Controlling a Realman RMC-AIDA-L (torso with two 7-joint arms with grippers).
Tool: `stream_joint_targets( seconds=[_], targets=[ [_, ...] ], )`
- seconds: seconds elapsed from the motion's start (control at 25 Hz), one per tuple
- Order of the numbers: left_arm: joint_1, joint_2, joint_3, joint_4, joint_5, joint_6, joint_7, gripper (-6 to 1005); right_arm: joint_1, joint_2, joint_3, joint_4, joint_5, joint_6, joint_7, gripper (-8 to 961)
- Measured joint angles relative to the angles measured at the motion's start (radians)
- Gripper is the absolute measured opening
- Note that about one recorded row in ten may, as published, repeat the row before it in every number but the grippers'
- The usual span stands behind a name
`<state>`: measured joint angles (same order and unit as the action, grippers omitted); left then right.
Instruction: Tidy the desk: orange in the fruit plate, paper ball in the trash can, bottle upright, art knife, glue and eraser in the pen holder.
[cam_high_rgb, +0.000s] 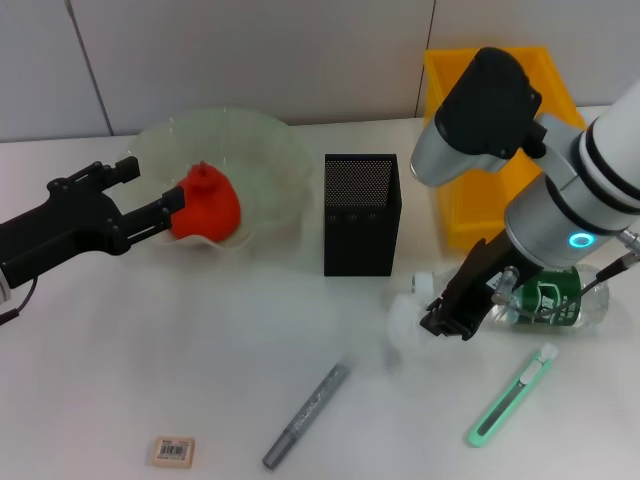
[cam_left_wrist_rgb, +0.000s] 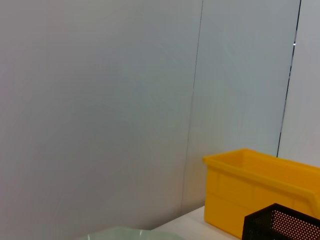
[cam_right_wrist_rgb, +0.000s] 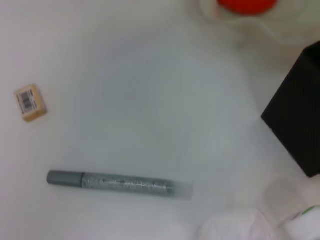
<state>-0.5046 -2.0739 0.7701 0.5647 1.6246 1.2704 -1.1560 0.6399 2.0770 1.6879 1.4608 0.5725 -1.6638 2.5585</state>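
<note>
White desk (cam_high_rgb: 250, 330) against a pale panelled wall. Left gripper (cam_high_rgb: 172, 212) sits at the near rim of the fruit plate (cam_high_rgb: 275, 165), black fingers open beside the orange (cam_high_rgb: 208, 207), which is inside the bowl; the arm reaches in from the left edge. Right gripper (cam_high_rgb: 452, 312) hangs low over the desk just beside the neck of the bottle (cam_high_rgb: 545, 300); whether its fingers are apart or closed can't be made out. Bottle lies on its side, cap toward the pen holder (cam_high_rgb: 362, 213), partly under the right forearm. A pale crumpled lump, likely the paper ball (cam_high_rgb: 405, 325), lies on the desk right by that gripper; the right wrist view shows it faintly at the frame edge. Trash can (cam_high_rgb: 500, 150) stands behind the right arm. Glue (cam_high_rgb: 306, 403) and eraser (cam_high_rgb: 173, 451) lie near the front edge, well apart; art knife (cam_high_rgb: 512, 396) lies near the bottle. Judgement: orange step is at its close, needing only withdrawal. Right arm looks set for the paper ball or bottle; next call is a clean close on one, without nudging the other
</note>
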Motion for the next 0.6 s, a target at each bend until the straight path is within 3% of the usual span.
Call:
stream_joint_targets(
  seconds=[0.28, 0.48, 0.6],
  targets=[
    [0.000, 0.000, 0.000, -0.003, 0.000, 0.001, 0.002, 777, -0.007, 0.000, 0.001, 0.036, -0.008, -0.019, 0.005, 94],
    [0.002, 0.000, 0.000, -0.003, 0.000, 0.001, 0.003, 776, -0.026, 0.000, 0.024, 0.155, -0.084, -0.029, 0.019, 93],
    [0.004, 0.000, 0.000, -0.005, 0.000, 0.001, 0.012, 776, -0.033, 0.000, 0.094, 0.244, -0.105, -0.048, 0.020, 93]
  ],
)
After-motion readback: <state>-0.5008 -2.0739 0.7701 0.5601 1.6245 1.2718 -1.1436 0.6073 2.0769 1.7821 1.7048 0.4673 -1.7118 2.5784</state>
